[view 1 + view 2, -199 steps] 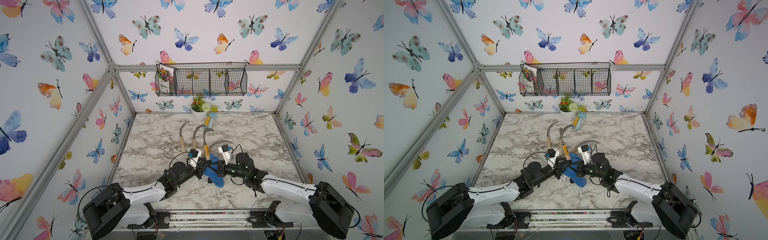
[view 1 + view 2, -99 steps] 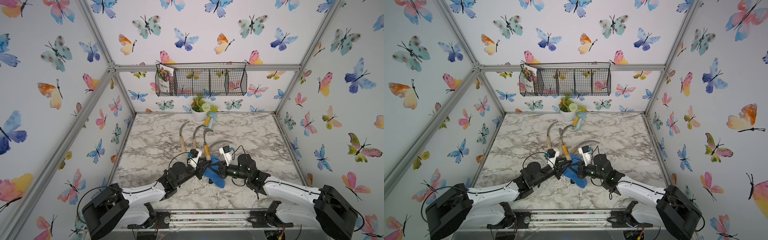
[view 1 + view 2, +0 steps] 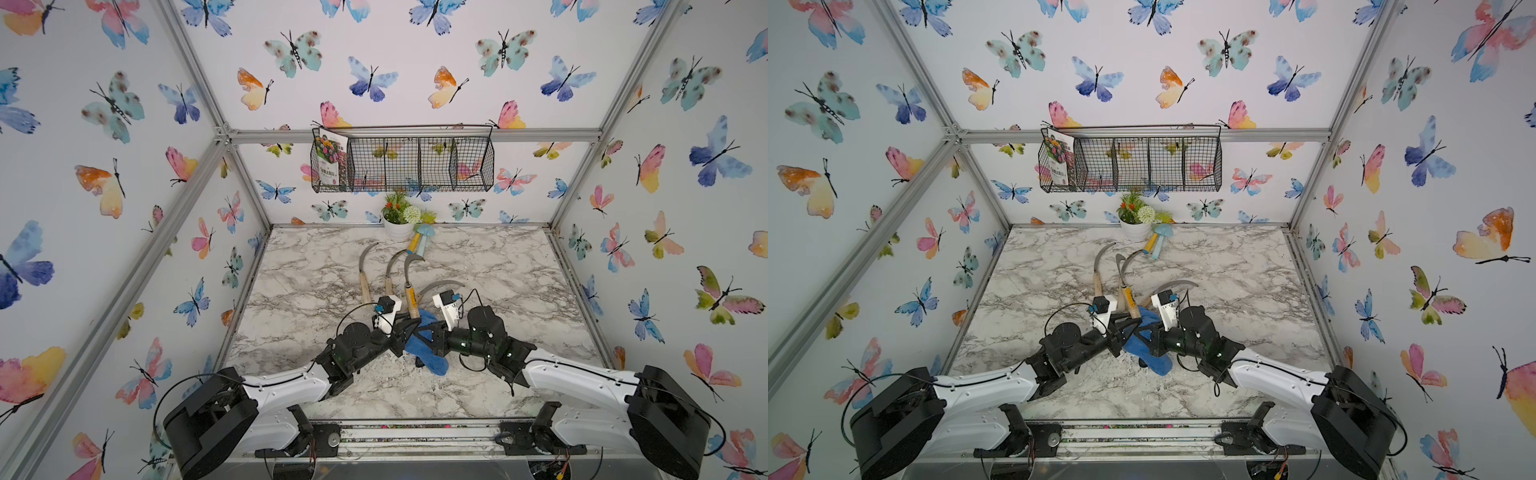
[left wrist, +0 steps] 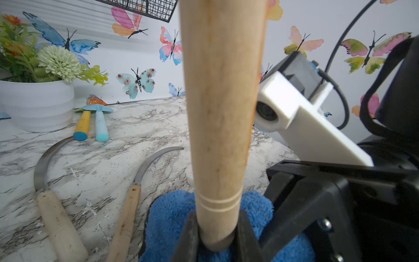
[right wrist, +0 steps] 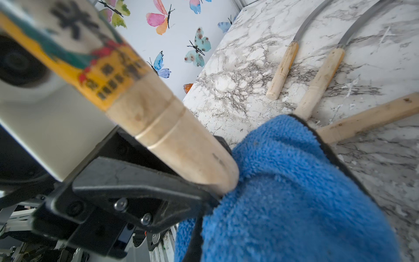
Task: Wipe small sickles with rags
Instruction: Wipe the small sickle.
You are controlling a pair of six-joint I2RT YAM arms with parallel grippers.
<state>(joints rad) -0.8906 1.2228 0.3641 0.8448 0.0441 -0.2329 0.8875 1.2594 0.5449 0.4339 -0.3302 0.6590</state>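
Grips unchanged: left claw (image 4: 215,233) clamps sickle handle (image 4: 221,113), right claw (image 3: 430,334) pinches blue rag (image 3: 428,357).

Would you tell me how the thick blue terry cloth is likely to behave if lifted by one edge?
Probably floppy: the thick blue terry cloth bunches in folds against the butt of the pale wooden sickle handle. Its fuzzy pile should grip rather than slip, and it looks light for its bulk.

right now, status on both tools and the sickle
Left tool shut on sickle handle. Right tool shut on blue rag, rag against handle end. Three other sickles lie on table just beyond.
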